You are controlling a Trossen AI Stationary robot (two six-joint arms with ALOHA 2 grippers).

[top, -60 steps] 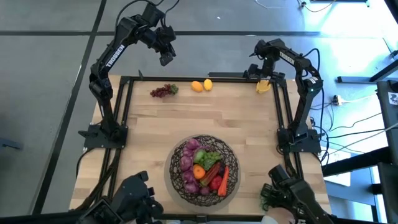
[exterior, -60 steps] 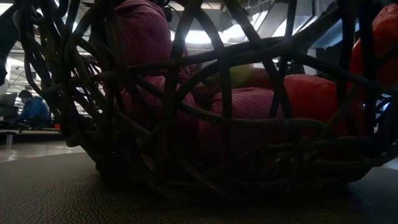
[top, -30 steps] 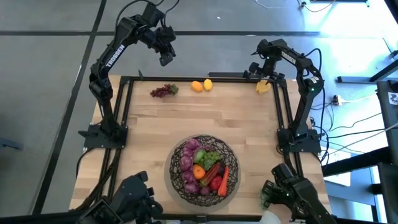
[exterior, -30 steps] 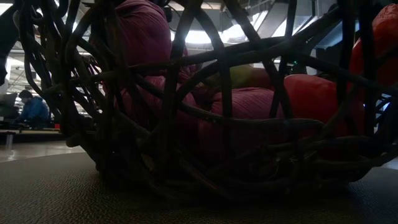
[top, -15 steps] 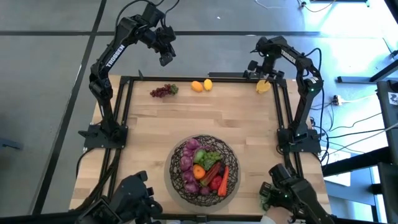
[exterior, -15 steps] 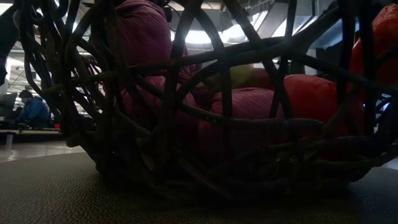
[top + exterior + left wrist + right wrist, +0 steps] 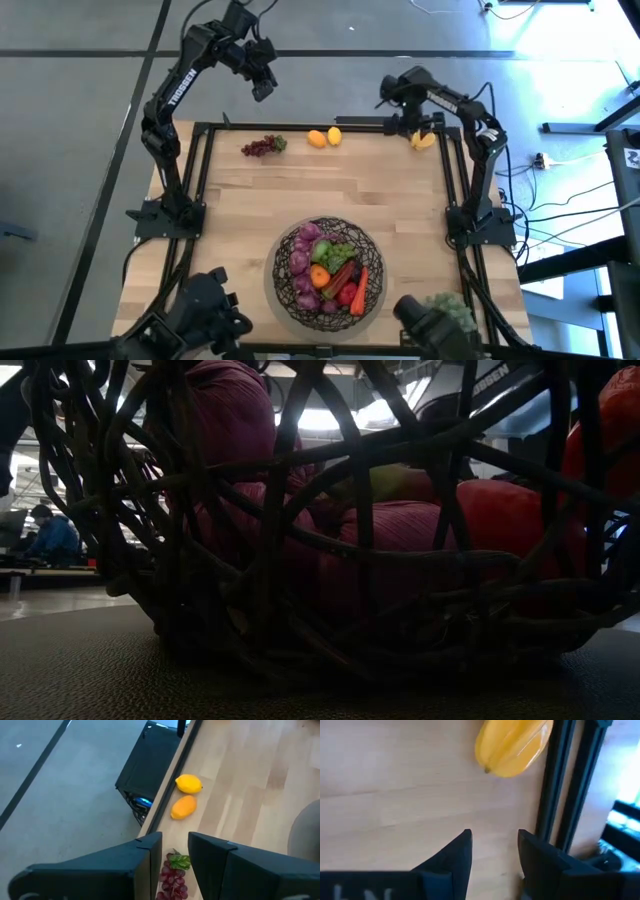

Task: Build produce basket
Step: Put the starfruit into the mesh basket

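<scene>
Basket (image 7: pixel 329 268) sits on the wood table (image 7: pixel 240 200), near edge, approx centre left-to-right. Dark woven wire bowl, see-through mesh. Inside it: purple onions, green grapes (image 7: pixel 338 254), an orange (image 7: pixel 319 277), a carrot (image 7: pixel 360 290), red pieces beside the carrot. Low view looks straight thru the basket wall (image 7: pixel 300 560); purple and red produce shows behind the wires, detail too dark to sort.

Still out on the table, all along the far edge: small purple grape bunch w/ green leaf (image 7: pixel 262 146) far left, then an orange fruit (image 7: pixel 316 138) and a lemon (image 7: pixel 334 135) just beside each other near the far middle, touching or nearly so, can't tell. Yellow ridged fruit (image 7: pixel 422 140) in the far right corner, up against the black frame rail (image 7: pixel 547 785).

Left gripper (image 7: pixel 261 88) hangs beyond the far left edge of the table, over the floor, well apart from the basket. Its fingers (image 7: pixel 145 857) stand a narrow gap apart, nothing between them; the grape bunch shows below thru the gap.

Right gripper (image 7: pixel 408 112) is at the far right, just beside the yellow ridged fruit, not touching it. Fingers (image 7: pixel 457 852) partly spread, holding nothing; bare wood shows between them.

Pale green spiky plant (image 7: pixel 448 310) sits at the near right edge.
</scene>
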